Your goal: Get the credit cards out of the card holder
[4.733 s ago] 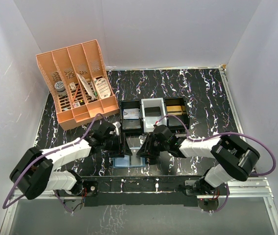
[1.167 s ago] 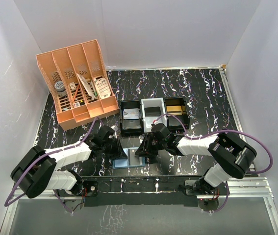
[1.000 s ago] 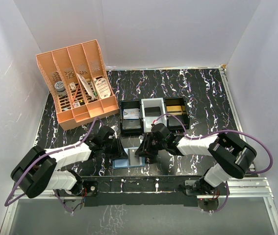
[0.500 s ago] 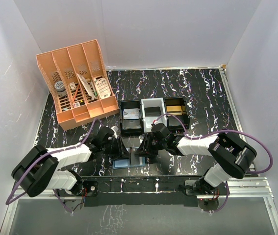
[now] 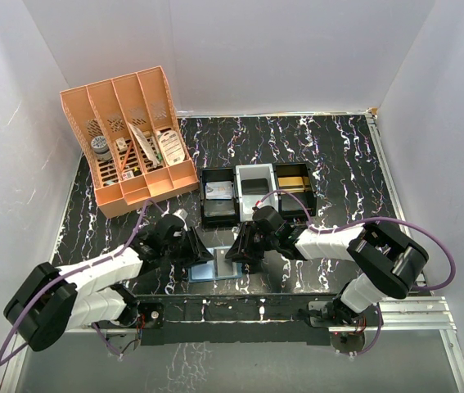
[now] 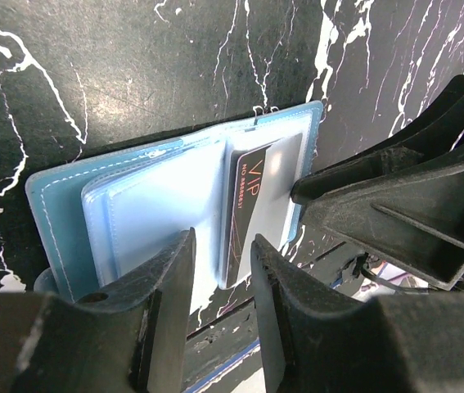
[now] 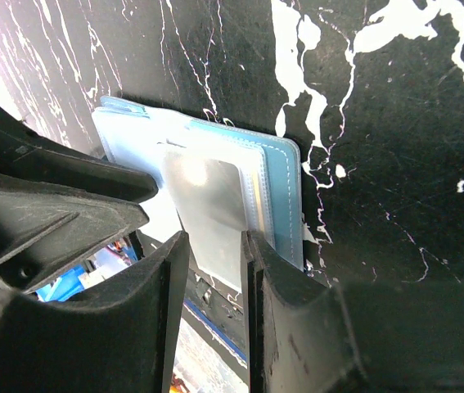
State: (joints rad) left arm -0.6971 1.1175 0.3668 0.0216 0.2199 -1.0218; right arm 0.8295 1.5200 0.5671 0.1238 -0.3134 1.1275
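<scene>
Top view: the soft teal-blue bifold card holder (image 5: 213, 270) lies open on the black marbled table (image 5: 338, 164), between the left gripper (image 5: 200, 247) and the right gripper (image 5: 237, 247).

Left wrist: a black plastic credit card (image 6: 246, 213) sits in the holder's right pocket. The 2 fingers (image 6: 162, 311) stand narrowly apart, and it cannot be told whether they grip anything.

Right wrist: the fingers (image 7: 293, 319) are nearly closed on a grey glossy leaf (image 7: 207, 205).

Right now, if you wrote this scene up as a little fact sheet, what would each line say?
Surface: black marbled table
Card holder: blue, lying open near the front edge, between the two arms
Black card: marked VIP, sitting in the holder
Left gripper: fingers over the open holder; grip unclear
Right gripper: fingers either side of a greyish flap; grip unclear
Behind: orange organizer, three small trays
</scene>
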